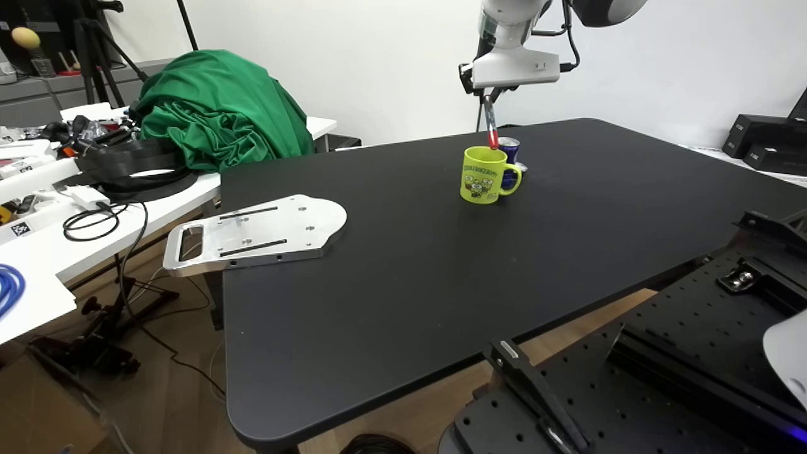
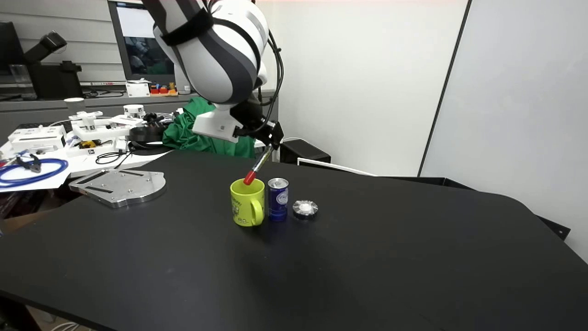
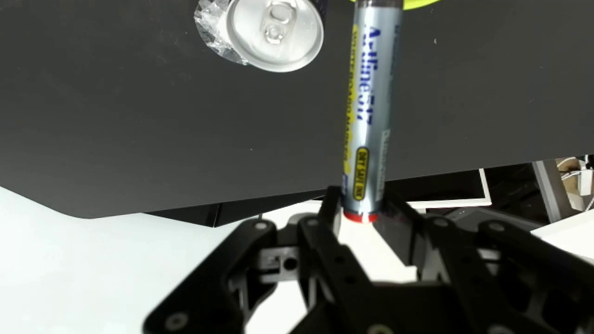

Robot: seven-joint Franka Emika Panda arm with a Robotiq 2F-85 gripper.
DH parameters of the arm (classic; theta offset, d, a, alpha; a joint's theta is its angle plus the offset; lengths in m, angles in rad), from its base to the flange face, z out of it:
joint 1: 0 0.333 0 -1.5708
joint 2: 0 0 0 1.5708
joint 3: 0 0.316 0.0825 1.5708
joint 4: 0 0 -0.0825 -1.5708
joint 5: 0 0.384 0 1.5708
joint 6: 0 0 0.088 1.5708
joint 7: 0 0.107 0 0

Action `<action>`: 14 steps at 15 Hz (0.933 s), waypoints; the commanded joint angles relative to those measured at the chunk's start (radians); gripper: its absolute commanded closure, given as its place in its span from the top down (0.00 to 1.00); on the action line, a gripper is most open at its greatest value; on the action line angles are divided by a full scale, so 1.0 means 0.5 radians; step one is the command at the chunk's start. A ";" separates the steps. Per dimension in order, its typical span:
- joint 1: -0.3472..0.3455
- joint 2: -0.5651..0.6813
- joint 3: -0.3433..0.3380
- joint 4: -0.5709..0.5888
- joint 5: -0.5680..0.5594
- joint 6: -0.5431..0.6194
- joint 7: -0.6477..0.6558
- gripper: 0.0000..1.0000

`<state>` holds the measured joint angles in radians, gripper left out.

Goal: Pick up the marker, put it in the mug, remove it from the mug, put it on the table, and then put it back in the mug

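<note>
The marker has a silver barrel and a red cap [image 1: 493,140] [image 2: 260,164] [image 3: 369,102]. My gripper [image 1: 489,96] [image 2: 271,145] [image 3: 359,202] is shut on the barrel's rear end, as the wrist view shows. The marker hangs tilted, cap down, over the mouth of the yellow-green mug [image 1: 480,176] [image 2: 243,204]. The cap is about at rim height; I cannot tell whether its tip is inside. The mug stands upright on the black table [image 1: 378,302] [image 2: 183,271] [image 3: 162,116]. Only a sliver of its rim [image 3: 420,3] shows in the wrist view.
A blue can [image 2: 278,202] [image 3: 278,35] stands close beside the mug. A small round thing with clear wrapping [image 2: 305,209] lies by the can. A flat metal plate [image 1: 271,228] lies at the table's edge. A white cluttered table [image 1: 38,252] and green cloth [image 1: 220,113] are beyond.
</note>
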<state>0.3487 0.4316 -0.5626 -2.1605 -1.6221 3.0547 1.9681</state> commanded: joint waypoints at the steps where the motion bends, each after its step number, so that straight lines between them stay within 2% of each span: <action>1: 0.007 0.094 0.025 0.085 -0.123 -0.011 0.223 0.06; 12: 0.006 0.215 0.126 0.100 -0.184 -0.059 0.341 0.07; 13: 0.004 0.221 0.132 0.097 -0.181 -0.062 0.339 0.27; 14: 0.002 0.224 0.137 0.094 -0.172 -0.061 0.333 0.51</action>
<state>0.3492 0.5253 -0.4999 -2.1340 -1.6734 3.0286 2.0730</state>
